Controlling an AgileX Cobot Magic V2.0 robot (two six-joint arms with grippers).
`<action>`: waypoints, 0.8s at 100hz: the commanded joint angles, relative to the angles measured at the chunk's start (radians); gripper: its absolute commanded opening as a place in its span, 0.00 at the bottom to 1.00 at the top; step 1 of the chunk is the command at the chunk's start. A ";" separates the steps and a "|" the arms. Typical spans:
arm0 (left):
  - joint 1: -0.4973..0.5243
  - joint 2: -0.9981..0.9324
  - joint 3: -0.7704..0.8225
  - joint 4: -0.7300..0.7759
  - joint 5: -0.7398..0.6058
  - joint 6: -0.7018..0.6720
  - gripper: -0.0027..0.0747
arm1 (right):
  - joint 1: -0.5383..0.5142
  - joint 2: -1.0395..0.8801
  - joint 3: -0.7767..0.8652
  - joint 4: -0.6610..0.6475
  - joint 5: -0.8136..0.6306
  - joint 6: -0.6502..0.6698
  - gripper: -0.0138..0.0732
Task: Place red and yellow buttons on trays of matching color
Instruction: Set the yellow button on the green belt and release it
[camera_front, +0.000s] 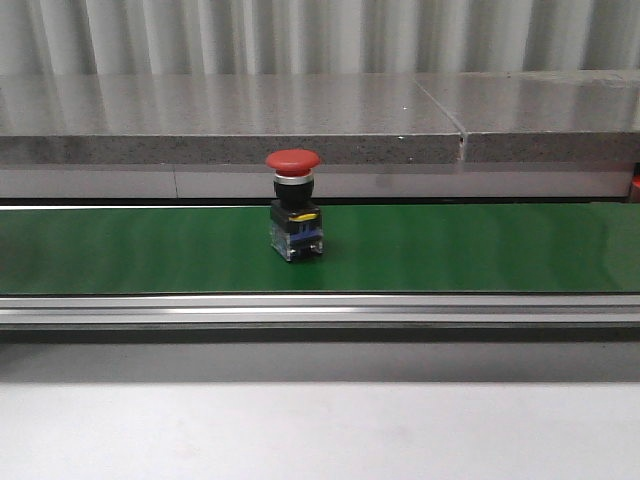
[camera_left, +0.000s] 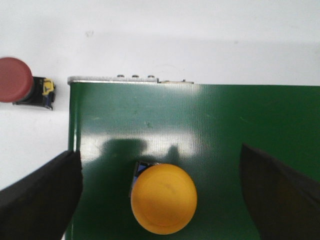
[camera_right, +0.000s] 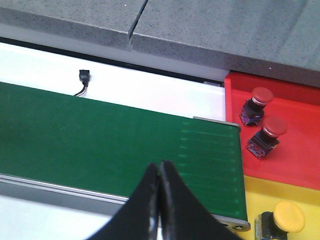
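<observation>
A red button (camera_front: 293, 205) stands upright on the green conveyor belt (camera_front: 450, 250), with neither gripper showing in the front view. In the left wrist view a yellow button (camera_left: 163, 198) stands on the belt (camera_left: 210, 120) between the wide-apart fingers (camera_left: 40, 200) of my open left gripper (camera_left: 159, 150), untouched by either. Another red button (camera_left: 17, 82) lies on its side on the white table beside the belt's end. My right gripper (camera_right: 159, 167) is shut and empty above the belt (camera_right: 100, 135). Beyond the belt's end sit a red tray (camera_right: 300, 160) holding two red buttons (camera_right: 257, 102) (camera_right: 270, 132), and a yellow tray (camera_right: 300, 192) holding a yellow button (camera_right: 285, 218).
A grey stone ledge (camera_front: 300, 120) runs behind the belt. A metal rail (camera_front: 320, 310) edges the belt's front side, with white table (camera_front: 320, 430) before it. A small black connector with wires (camera_right: 83, 77) lies on the white surface behind the belt.
</observation>
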 joint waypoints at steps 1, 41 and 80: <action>-0.024 -0.090 -0.023 -0.024 -0.056 0.011 0.81 | 0.002 0.001 -0.022 0.011 -0.070 -0.004 0.08; -0.198 -0.385 0.102 -0.027 -0.297 0.046 0.81 | 0.002 0.001 -0.022 0.011 -0.070 -0.004 0.08; -0.250 -0.807 0.521 -0.029 -0.588 0.046 0.81 | 0.002 0.001 -0.022 0.011 -0.070 -0.004 0.08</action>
